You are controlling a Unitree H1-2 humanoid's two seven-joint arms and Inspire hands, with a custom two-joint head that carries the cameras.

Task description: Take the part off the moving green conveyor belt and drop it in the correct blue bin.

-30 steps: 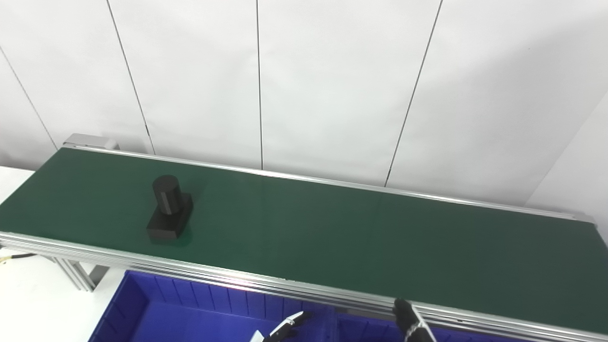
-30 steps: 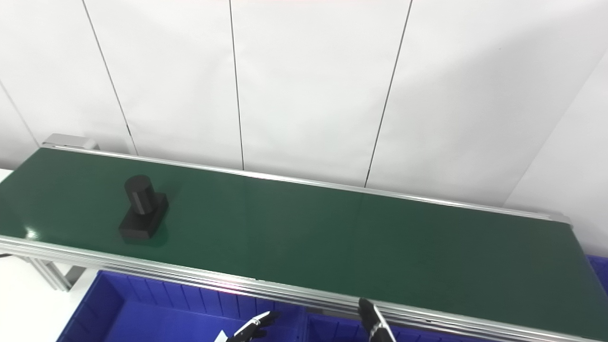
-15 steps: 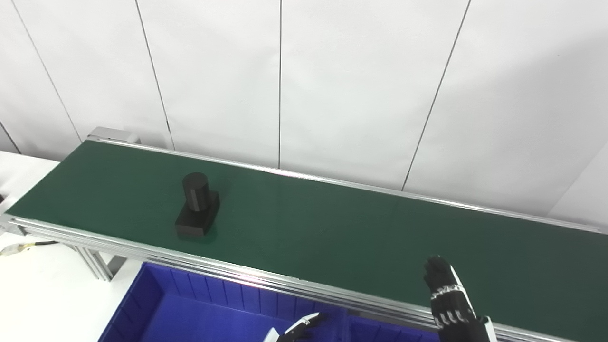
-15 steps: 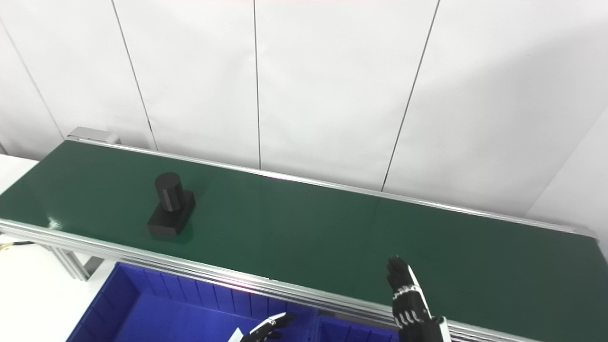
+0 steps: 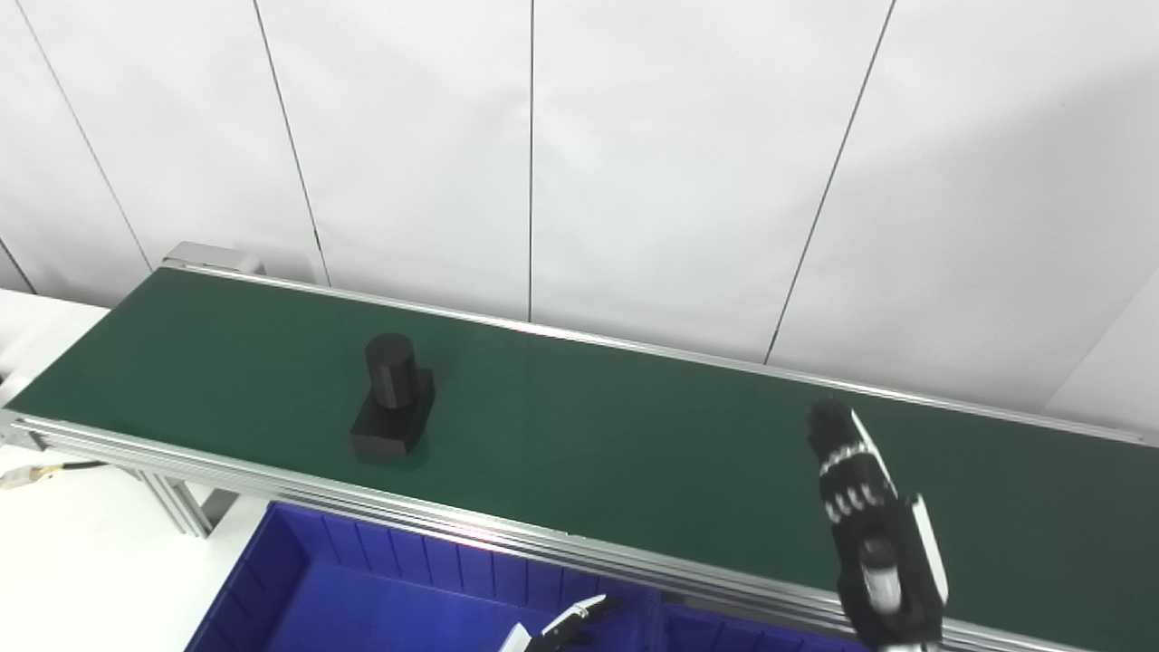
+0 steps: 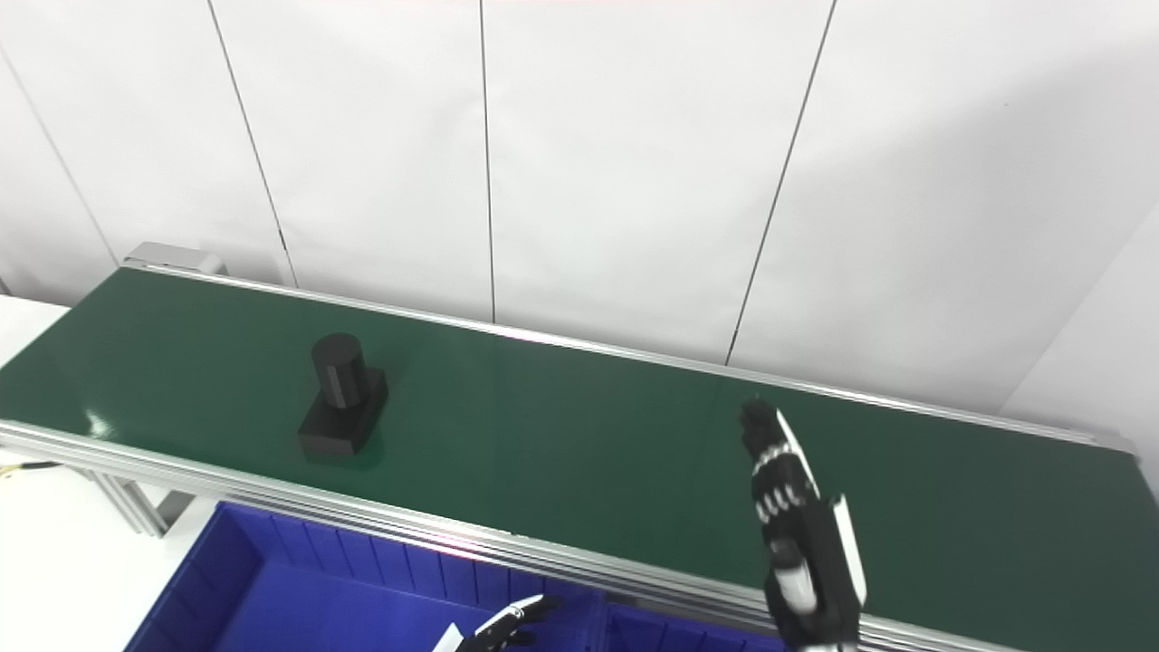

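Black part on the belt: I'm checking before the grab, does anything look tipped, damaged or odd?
Nothing stands out. The black part stands upright on the green belt, its cylinder above its block base, untouched.

A white panelled wall (image 5: pixel 688 163) with thin dark seams stands behind, with a soft shadow across its right side; a white floor (image 5: pixel 72 561) lies lower left.

Part (image 5: pixel 393 397) stands on the conveyor belt (image 5: pixel 589 435), toward its left end. My right hand (image 5: pixel 865 516) sits over the belt's right half, well apart from it. Bin (image 5: pixel 299 580) lies before the belt, my left hand (image 5: pixel 561 627) above it.
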